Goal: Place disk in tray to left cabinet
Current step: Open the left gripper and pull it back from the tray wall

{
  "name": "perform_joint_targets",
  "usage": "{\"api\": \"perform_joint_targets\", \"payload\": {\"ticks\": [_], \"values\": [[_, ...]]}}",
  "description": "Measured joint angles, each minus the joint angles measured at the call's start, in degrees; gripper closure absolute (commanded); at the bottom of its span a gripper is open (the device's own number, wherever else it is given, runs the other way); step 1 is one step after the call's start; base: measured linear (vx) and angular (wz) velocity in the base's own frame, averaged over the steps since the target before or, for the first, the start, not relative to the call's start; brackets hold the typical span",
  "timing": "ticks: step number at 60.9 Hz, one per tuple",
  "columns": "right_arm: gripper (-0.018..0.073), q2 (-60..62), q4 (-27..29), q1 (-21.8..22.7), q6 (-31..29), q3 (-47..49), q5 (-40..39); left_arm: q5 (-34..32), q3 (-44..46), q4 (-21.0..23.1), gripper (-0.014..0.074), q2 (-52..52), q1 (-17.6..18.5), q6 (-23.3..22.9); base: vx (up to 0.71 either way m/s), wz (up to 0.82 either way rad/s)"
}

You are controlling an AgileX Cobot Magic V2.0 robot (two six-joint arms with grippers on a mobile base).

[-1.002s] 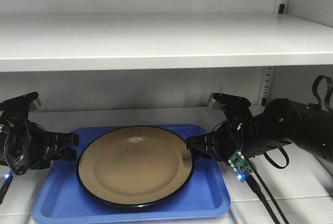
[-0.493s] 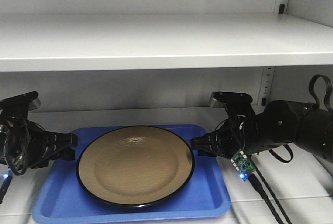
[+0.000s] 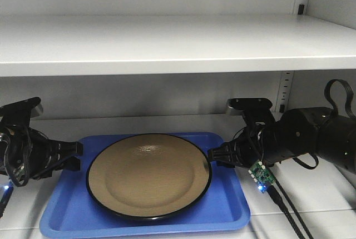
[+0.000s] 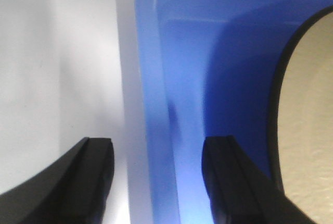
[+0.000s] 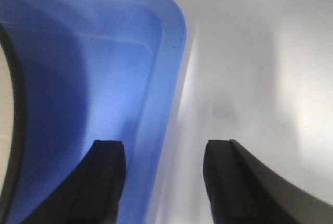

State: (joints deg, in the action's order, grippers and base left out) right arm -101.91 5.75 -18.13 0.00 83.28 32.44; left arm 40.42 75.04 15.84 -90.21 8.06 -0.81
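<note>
Resting on the lower shelf of the left cabinet [image 3: 167, 41], the tray [image 3: 67, 214] now lies a touch further right than a second ago, with the disk [image 3: 149, 174] flat inside it. Both arms flank it. The left pincer [image 4: 156, 182] stands open, its fingers straddling the tray's left rim without visibly pinching it; the right pincer [image 5: 161, 182] is likewise open astride the right rim, one finger over the blue floor, the other over the bare shelf. That small sideways shift with the fingers spread suggests the load has been set down and nudged into place. By my reading the placing is done, and only backing both arms away remains.
</note>
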Motion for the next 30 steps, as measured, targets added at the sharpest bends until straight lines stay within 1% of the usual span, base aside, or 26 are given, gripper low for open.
{"api": "perform_joint_targets", "payload": {"ticks": [30], "values": [[0.0153, 0.0, 0.0, 0.0, 0.0, 0.0, 0.0, 0.0, 0.0, 0.0, 0.0097, 0.0, 0.0, 0.0, 0.0, 0.0]]}}
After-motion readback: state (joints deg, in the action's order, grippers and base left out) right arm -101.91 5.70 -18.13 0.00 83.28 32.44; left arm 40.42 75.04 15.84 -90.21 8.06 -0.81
